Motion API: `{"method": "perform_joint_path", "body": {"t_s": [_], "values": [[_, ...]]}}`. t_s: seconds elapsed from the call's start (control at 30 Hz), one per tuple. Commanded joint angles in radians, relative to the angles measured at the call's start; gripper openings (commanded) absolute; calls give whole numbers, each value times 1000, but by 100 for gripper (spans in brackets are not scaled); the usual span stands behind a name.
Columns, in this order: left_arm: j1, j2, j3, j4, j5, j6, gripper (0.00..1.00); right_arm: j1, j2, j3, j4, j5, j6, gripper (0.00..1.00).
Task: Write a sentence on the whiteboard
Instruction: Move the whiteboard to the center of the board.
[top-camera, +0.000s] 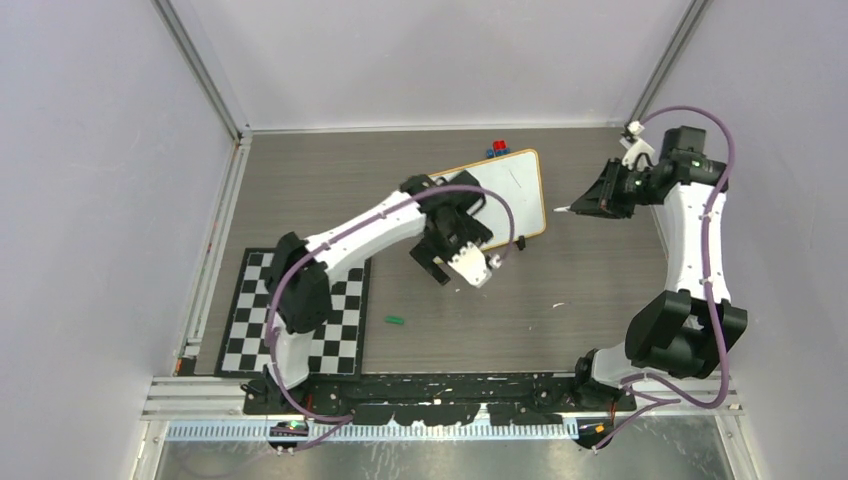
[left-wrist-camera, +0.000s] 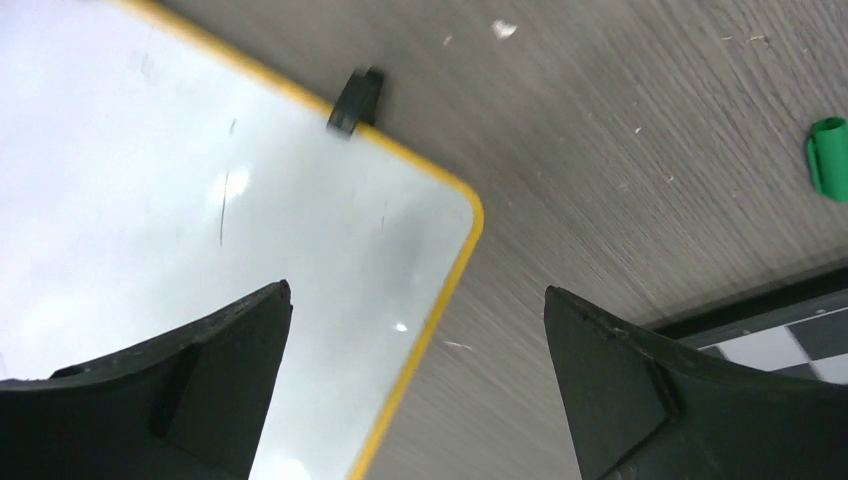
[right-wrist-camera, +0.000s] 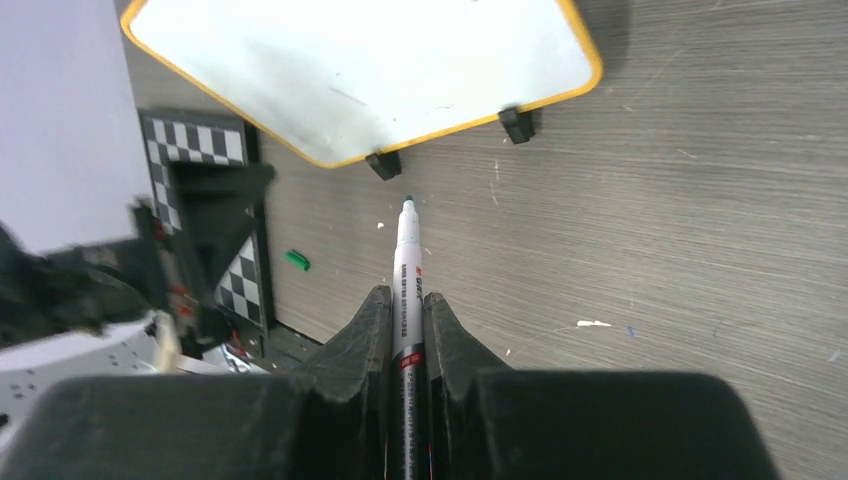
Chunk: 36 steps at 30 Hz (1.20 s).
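Observation:
The whiteboard (top-camera: 515, 190) lies flat at the table's far middle, white with an orange rim and two black feet (right-wrist-camera: 383, 165). Its face carries only faint stray marks; no sentence shows on it. My left gripper (top-camera: 450, 258) hovers over the board's near-left part, open, with nothing between its fingers (left-wrist-camera: 230, 360). In the left wrist view, a rounded corner of the whiteboard (left-wrist-camera: 200, 200) lies below the left gripper (left-wrist-camera: 418, 295). My right gripper (right-wrist-camera: 405, 300) is shut on a white marker (right-wrist-camera: 405, 260), uncapped, its tip aimed at the whiteboard (right-wrist-camera: 370, 60) but short of it. The right gripper (top-camera: 600, 200) is to the board's right.
A green marker cap (top-camera: 394, 321) lies on the wood table, left of centre. A black-and-white checkerboard mat (top-camera: 300, 315) sits at the near left under the left arm. Small red and blue items (top-camera: 497, 150) stand just behind the board. White walls enclose three sides.

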Motion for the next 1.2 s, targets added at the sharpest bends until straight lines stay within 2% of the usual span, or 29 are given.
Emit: {"method": "perform_joint_path", "body": {"t_s": [0.0,0.17,0.37,0.53,0.7,0.73,0.8,0.97,1.03,1.17], "values": [[129,-146,28,18,179,-245,100,74,-47,36,53,70,37,0],[293,-230,24,62,356,-534,100,147,-47,40,72,69,39,0],[394,-333,-97,132,452,-828,100,239,-63,-12,97,57,30,0],[475,-463,-271,294,431,-1104,100,290,-99,-63,114,61,8,0],[503,-577,-471,498,289,-1361,100,338,-121,-123,162,104,-1,0],[507,-576,-488,524,256,-1393,100,364,-121,-137,173,111,-1,0],[539,-553,-488,529,293,-1424,100,394,-115,-154,191,120,-2,0],[656,-446,-444,532,553,-1497,100,430,-89,-149,206,122,-1,0],[671,-424,-466,606,597,-1547,100,442,-76,-135,207,122,-1,0],[673,-403,-535,811,589,-1642,100,452,-52,-104,207,120,-1,0]]}}
